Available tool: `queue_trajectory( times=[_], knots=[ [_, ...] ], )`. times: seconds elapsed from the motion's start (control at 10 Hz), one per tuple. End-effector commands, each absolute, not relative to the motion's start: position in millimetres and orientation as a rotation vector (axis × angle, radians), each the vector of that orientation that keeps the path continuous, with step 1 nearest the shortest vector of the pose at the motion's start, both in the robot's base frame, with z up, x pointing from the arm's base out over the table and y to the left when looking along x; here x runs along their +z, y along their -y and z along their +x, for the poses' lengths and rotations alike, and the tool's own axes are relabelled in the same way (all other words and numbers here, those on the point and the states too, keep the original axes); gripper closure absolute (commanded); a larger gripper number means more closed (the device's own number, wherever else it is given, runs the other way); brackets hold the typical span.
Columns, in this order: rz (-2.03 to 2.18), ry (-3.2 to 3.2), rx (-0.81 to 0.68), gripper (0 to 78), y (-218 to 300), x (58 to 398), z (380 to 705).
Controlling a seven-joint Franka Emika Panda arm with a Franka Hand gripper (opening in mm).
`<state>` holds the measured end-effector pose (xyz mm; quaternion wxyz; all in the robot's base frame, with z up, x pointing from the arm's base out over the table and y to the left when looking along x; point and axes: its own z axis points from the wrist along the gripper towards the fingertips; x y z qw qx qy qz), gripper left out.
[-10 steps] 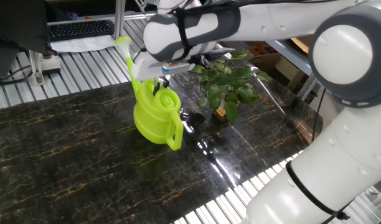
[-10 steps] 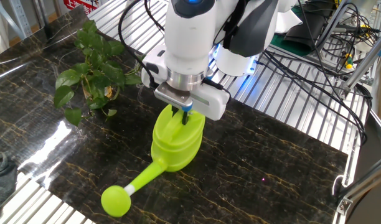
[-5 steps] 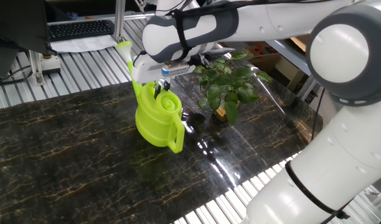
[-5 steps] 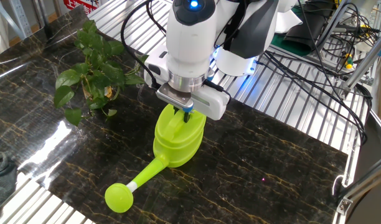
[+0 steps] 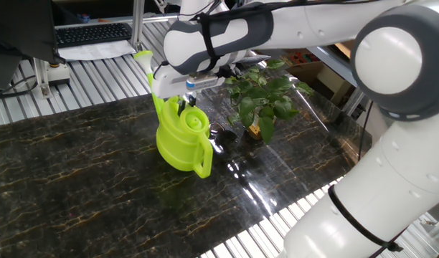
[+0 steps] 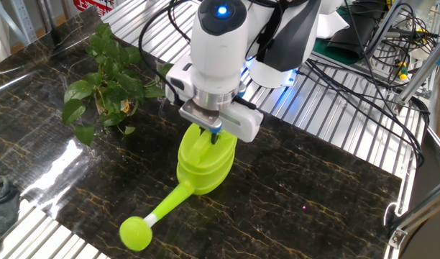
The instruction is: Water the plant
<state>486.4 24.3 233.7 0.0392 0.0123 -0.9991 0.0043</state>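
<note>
Arm [image 5: 327, 25]: we see one white arm, stretched across above the worktop's middle, wrist [image 6: 218, 43] turned straight down. Gripper [image 6: 211, 134]: pointing downward, its fingers [image 5: 183, 100] drawn close together and clamped on the handle of the watering can [image 6: 204, 162], dark tips partly hidden.

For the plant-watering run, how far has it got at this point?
Early stage. Done: the end effector has reached the lime-green watering can and sits at its top handle, apparently closed on it. In hand: holding the lifted can, whose base looks barely off the dark table. Left: carry it to the plant, turn the spout, which points away, and tip.
</note>
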Motion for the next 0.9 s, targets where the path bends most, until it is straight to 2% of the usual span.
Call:
queue_trajectory(
  times=[0.1, 0.9],
  knots=[
    [0.019, 3.099, 0.014, 76.4, -22.3, 233.7, 509.5],
    [0.051, 3.105, 0.01, 76.4, -22.2, 226.4, 509.0]
  ],
)
